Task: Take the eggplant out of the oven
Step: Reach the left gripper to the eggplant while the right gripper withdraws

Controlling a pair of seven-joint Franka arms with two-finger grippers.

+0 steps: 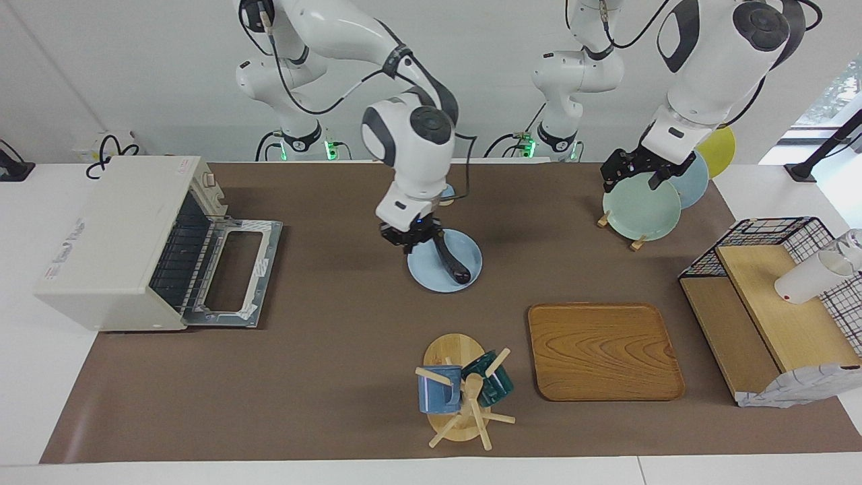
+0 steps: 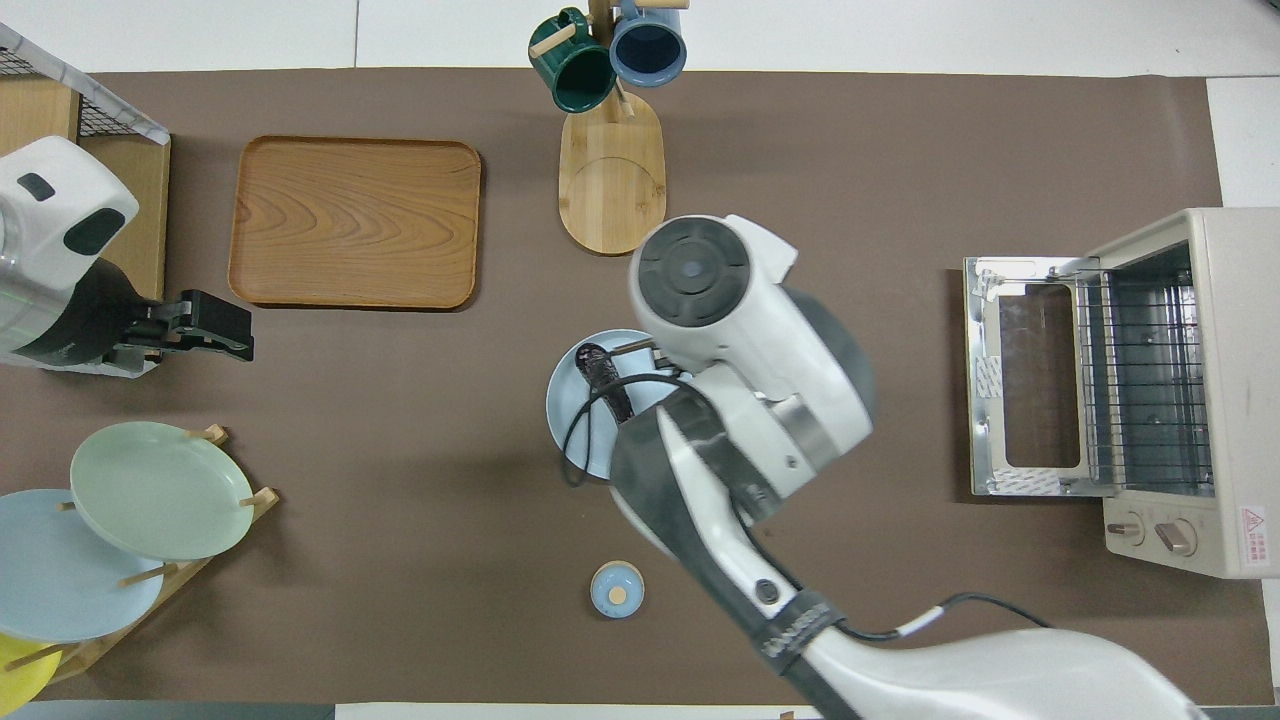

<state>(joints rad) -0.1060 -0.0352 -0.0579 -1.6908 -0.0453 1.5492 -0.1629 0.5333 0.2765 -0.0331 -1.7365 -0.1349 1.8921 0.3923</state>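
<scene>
Eggplant (image 1: 450, 257), slim and nearly black, lies on a pale blue plate (image 1: 465, 283) at the centre of the facing frame, well apart from the oven (image 1: 114, 236) at the frame's middle left. The oven's glass door hangs open and the wire rack inside looks bare, so the removal and the set-down appear done.

The right gripper (image 1: 412, 237) sits at the plate's upper-left edge, right by the eggplant's stem end. Its fingertips are pressed together; whether they pinch the stem or merely touch it cannot be told. To finish well, it would need to let go, if it has a hold, without dragging the stem, then lift straight up so the round, roll-prone eggplant stays on the shallow plate.

The left gripper (image 1: 638, 170) waits with fingers spread wide over a green plate (image 1: 640, 202) in a rack at the upper right, holding nothing.

A brown mat (image 1: 323, 377) covers the white table. On it: a wooden tray (image 1: 603, 350) at lower right, a mug stand (image 1: 461, 394) at bottom centre, a wire-and-wood shelf (image 1: 774, 303) at the right edge. A plain white wall fills the top.
</scene>
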